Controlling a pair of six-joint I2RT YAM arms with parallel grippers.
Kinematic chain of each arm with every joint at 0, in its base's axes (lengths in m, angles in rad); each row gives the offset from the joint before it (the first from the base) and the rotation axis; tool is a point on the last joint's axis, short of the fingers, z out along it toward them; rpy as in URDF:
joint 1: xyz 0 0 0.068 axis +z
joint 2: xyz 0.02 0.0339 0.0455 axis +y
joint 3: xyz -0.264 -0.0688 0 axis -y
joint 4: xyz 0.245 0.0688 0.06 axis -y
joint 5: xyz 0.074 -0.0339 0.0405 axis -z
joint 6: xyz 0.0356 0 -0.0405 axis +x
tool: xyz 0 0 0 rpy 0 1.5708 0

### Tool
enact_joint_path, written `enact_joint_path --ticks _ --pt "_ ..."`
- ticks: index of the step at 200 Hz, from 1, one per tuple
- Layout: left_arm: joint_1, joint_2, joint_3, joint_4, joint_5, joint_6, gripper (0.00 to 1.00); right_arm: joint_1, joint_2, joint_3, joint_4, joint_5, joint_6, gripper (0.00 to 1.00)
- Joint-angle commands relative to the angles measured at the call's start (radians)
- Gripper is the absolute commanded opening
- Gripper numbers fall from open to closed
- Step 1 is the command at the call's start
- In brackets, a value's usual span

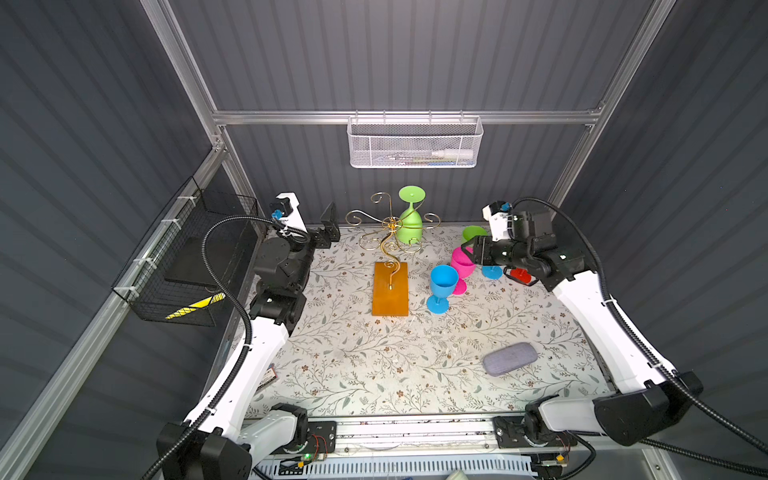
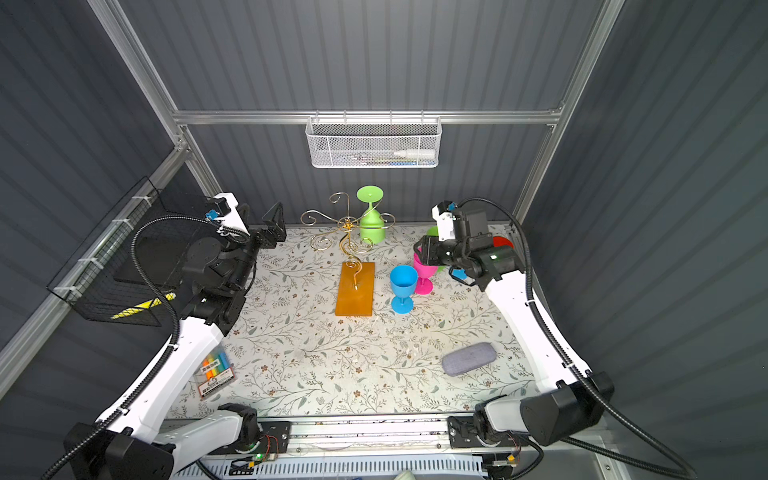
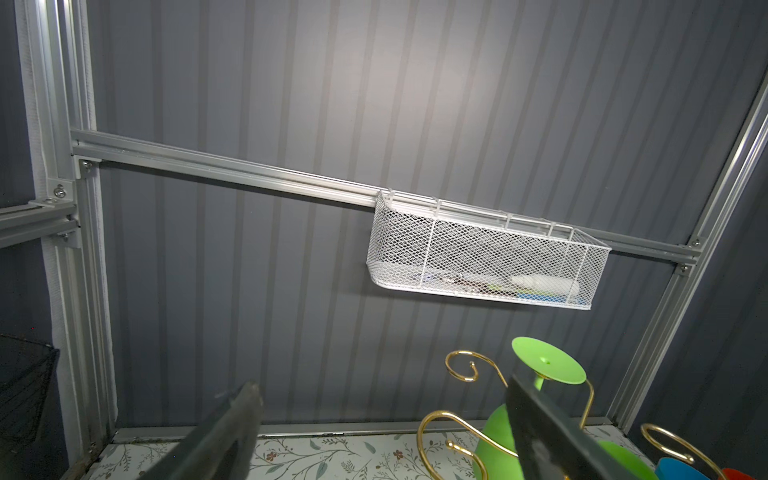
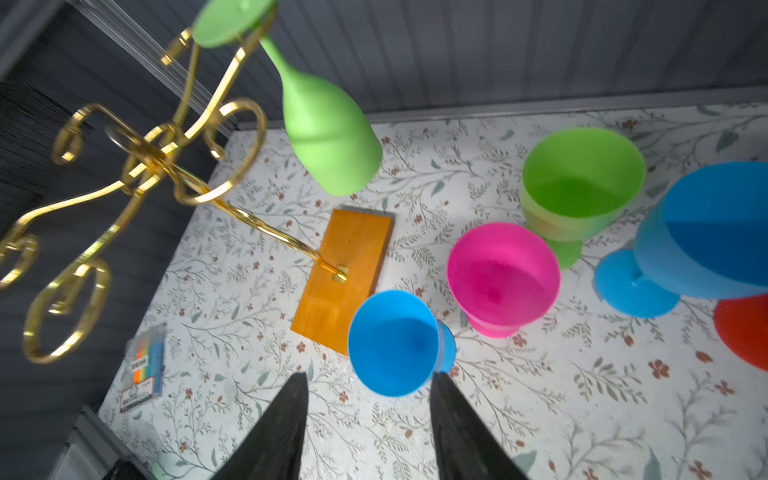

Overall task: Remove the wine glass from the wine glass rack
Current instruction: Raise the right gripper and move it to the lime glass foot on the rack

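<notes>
Hanging foot-up on rack (image 1: 390,291), wine glass (image 1: 409,224) vertical; left hand (image 3: 382,386) wide, right hand (image 4: 370,378) parted.

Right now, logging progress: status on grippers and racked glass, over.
Left gripper open. Right gripper open, empty. Green wine glass hangs upside down on wine glass rack. Blue wine glass, pink wine glass upright by right gripper.

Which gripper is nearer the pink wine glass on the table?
Right. The right gripper hangs close by the pink wine glass; the left gripper is far off, on the other side of the wine glass rack.
</notes>
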Motion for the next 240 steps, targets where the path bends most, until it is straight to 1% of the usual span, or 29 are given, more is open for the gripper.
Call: enact_joint_path --ticks 1,17,27,51,81,113,158,240 --pt "-0.001 -0.028 -0.010 -0.011 -0.015 0.014 0.93 -0.038 0.046 0.040 0.182 -0.195 0.107 0.54" --pt "-0.002 -0.042 -0.023 -0.014 -0.020 0.029 0.94 -0.067 0.109 0.078 0.269 -0.268 0.171 0.55" --pt "-0.002 -0.053 -0.035 -0.011 -0.022 0.035 0.94 -0.080 0.161 0.126 0.288 -0.305 0.194 0.55" --pt "-0.001 -0.080 -0.059 -0.013 -0.008 0.040 0.94 -0.084 0.299 0.282 0.259 -0.334 0.193 0.57" --pt "-0.002 -0.108 -0.081 -0.020 0.018 0.050 0.94 -0.083 0.470 0.464 0.250 -0.384 0.221 0.57" --pt "-0.002 -0.127 -0.090 -0.038 0.036 0.055 0.93 -0.075 0.605 0.614 0.243 -0.424 0.252 0.55" --pt "-0.001 -0.131 -0.090 -0.063 0.043 0.054 0.94 -0.048 0.699 0.712 0.226 -0.427 0.257 0.57" --pt "-0.002 -0.134 -0.090 -0.075 0.051 0.046 0.94 -0.006 0.747 0.734 0.265 -0.424 0.280 0.58"
